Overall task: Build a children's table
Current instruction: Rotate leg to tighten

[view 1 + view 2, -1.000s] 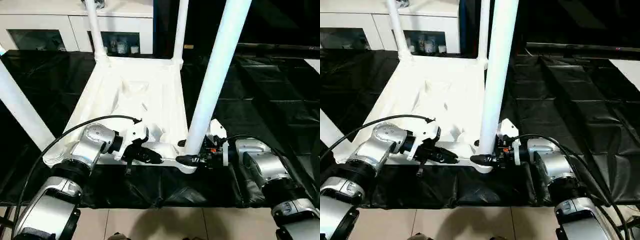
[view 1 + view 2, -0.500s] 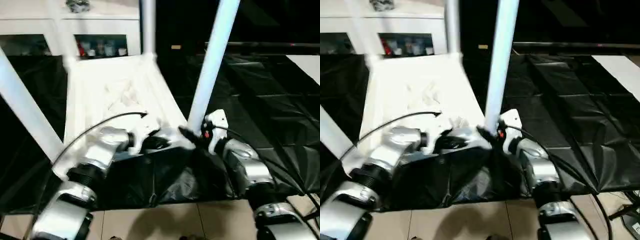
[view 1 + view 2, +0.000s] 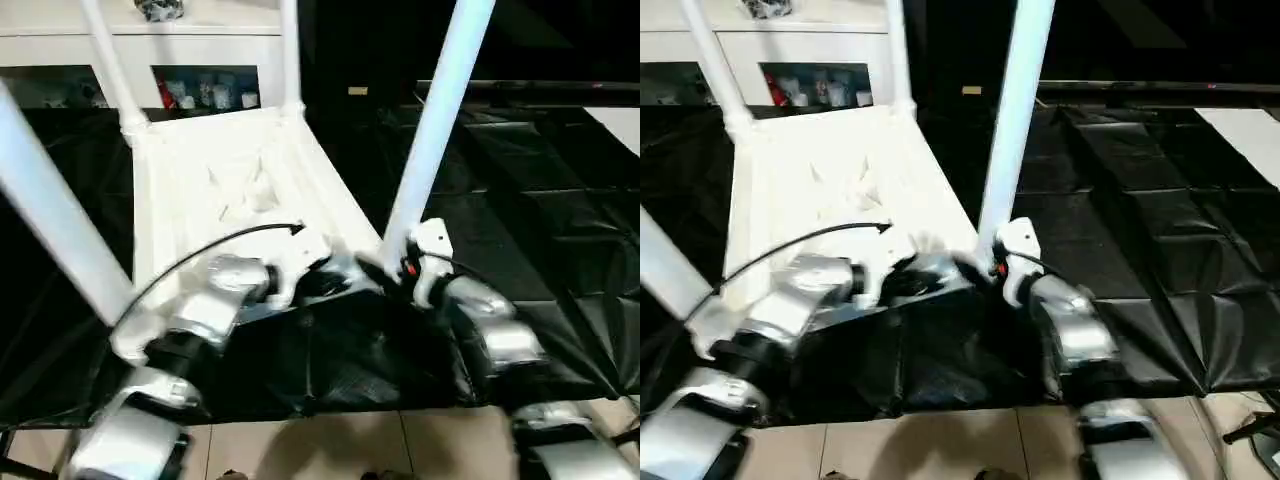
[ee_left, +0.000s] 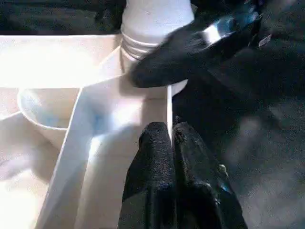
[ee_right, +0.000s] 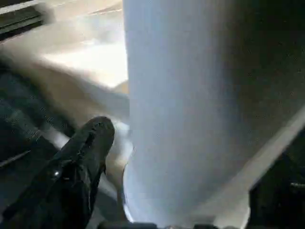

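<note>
Inverted white plastic rectangular tabletop (image 3: 215, 190) lying ribbed side up on the black-sheeted desk (image 3: 560, 200), in front of a white cabinet with glass doors (image 3: 200, 85). Four long white tube legs stand in the rounded corner sockets: far left (image 3: 108, 60), far right (image 3: 290, 50), near left (image 3: 50, 215) and near right (image 3: 435, 120).

The left gripper (image 4: 171, 138), fingers pressed together, grips the tabletop's near rim just beside the near right socket. The right gripper (image 5: 157, 143) brackets the base of the near right leg; one black finger (image 5: 90, 138) stands clear of the tube, so the fingers read as wide rather than clamped.

Judged step: seating this last leg. To do it well, steady the rim with the left gripper, keep the tube upright in line with its socket, and check that its collar sits flush before drawing the right gripper away.
</note>
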Robot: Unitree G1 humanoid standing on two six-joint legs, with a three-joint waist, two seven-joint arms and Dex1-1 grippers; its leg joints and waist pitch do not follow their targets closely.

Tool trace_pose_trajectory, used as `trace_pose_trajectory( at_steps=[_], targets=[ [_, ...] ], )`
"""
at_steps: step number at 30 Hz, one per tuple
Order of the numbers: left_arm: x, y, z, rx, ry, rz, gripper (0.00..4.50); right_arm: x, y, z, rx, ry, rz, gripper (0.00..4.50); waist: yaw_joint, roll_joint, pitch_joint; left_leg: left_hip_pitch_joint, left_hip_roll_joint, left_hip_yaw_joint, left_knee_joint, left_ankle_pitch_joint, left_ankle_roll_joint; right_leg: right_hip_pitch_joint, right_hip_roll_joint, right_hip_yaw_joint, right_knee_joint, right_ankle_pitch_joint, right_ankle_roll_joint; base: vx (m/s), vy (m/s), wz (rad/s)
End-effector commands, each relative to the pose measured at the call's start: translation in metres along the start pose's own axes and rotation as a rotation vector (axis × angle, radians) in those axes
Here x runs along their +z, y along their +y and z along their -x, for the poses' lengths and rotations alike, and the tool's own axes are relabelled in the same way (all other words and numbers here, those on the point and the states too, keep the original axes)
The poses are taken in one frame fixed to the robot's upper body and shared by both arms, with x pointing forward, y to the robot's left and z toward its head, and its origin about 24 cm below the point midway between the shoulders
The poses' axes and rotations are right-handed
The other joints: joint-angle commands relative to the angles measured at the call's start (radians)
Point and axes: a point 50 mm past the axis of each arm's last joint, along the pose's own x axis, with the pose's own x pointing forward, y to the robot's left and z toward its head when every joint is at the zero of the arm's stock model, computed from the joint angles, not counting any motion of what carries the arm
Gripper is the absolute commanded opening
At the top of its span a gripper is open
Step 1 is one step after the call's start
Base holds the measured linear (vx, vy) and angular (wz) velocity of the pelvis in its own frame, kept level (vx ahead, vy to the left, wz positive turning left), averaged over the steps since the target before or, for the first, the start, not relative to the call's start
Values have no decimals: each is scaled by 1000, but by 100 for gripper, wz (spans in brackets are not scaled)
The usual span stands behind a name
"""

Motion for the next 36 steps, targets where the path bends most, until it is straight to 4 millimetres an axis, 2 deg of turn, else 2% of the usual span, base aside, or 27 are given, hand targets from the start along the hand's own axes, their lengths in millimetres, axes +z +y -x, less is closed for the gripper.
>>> trace_pose_trajectory(
  at_steps=[1, 2, 4, 5, 6, 8, 9, 12, 16, 17, 23, 28, 30, 32, 33, 35, 36],
  targets=[
    [12, -5, -2, -98, -72, -54, 0, 1, 12, -2, 152, 4, 11, 388, 0, -3, -68, 4, 2, 9, -65, -254, 78, 60, -44, 35, -74, -275, -207, 0, 0, 0],
    [11, -5, 2, -134, -60, -60, 0, 2, 15, 1, 230, 7, 13, 388, 3, -7, -69, 4, 2, 12, -64, -242, 83, 63, -41, 34, -69, -246, -218, 0, 0, 0],
    [9, -4, 8, -178, -45, -64, 0, 2, 20, 6, 350, 23, 7, 388, 11, -3, -69, 5, 6, 14, -63, -228, 92, 62, -40, 33, -64, -210, -237, 0, 0, 0],
    [9, -4, 8, -178, -45, -64, 0, 2, 20, 6, 350, 23, 7, 388, 13, -3, -69, 5, 6, 14, -63, -229, 92, 62, -41, 33, -63, -212, -238, 0, 0, 0],
    [9, -3, 10, -189, -43, -65, 0, 2, 22, 8, 387, 34, 10, 362, 17, -3, -68, 8, 8, 15, -63, -236, 85, 60, -44, 34, -65, -228, -238, 0, 0, 0],
    [8, 0, 15, -221, -23, -71, 0, 0, 23, 9, 444, 69, 13, 362, 23, -4, -67, 9, 6, 15, -64, -247, 74, 59, -44, 33, -67, -264, -232, 0, 0, 0],
    [7, 0, 19, -252, -6, -69, 0, -1, 24, 8, 492, 96, 14, 362, 24, -9, -66, 9, 7, 15, -65, -254, 68, 58, -46, 34, -69, -284, -226, 0, 0, 0],
    [5, 0, 22, -289, 9, -67, 0, -1, 26, 6, 542, 111, 13, 324, 26, -8, -65, 8, 8, 12, -67, -257, 59, 58, -48, 35, -69, -314, -213, 0, 0, 0],
    [2, -2, 24, -331, 17, -61, 0, 2, 29, 4, 594, 112, 8, 315, 29, -11, -68, 7, 7, 13, -66, -224, 63, 60, -48, 35, -62, -266, -226, 0, 0, 0],
    [2, -3, 25, -345, 18, -57, 0, 3, 30, 4, 621, 120, 11, 286, 29, -10, -69, 7, 8, 13, -66, -221, 63, 60, -48, 35, -62, -260, -227, 0, 0, 0],
    [0, -4, 25, -364, 24, -53, 0, 3, 32, 3, 645, 121, 3, 269, 30, -10, -68, 8, 8, 14, -65, -214, 64, 60, -48, 35, -60, -249, -233, 0, 0, 0],
    [0, 0, 25, -288, 13, -49, 0, 3, 26, 0, 485, 54, -17, 267, 28, -9, -64, 9, 7, 12, -68, -245, 46, 57, -50, 35, -67, -312, -213, 0, 0, 0],
    [0, 6, 21, -151, 22, -39, 0, -1, 14, -3, 229, 29, -30, 267, 23, -7, -64, 11, 7, 10, -70, -263, 29, 54, -52, 36, -71, -350, -198, 0, 0, 0],
    [2, 8, 19, -93, 15, -30, 0, -4, 9, -4, 112, 26, -52, 267, 17, -9, -61, 14, 3, 7, -72, -282, 14, 53, -52, 34, -78, -403, -178, 0, 0, 0],
    [4, 8, 13, -42, 10, -30, 0, -8, 5, -4, -3, 34, -56, 267, 11, -10, -61, 11, 0, 6, -73, -288, 10, 55, -51, 33, -81, -433, -162, 0, 0, 0],
    [4, 8, 11, -25, 10, -33, 0, -9, 4, -4, -33, 34, -55, 267, 0, -9, -61, 13, 0, 5, -72, -300, 6, 50, -50, 32, -85, -452, -152, 0, 0, 0],
    [7, 4, 5, -3, -5, -19, 0, -13, 2, -6, -115, 32, -99, 267, -2, -5, -63, 9, -2, 4, -70, -298, 13, 54, -50, 32, -85, -448, -149, 0, 0, 0]
  ],
)
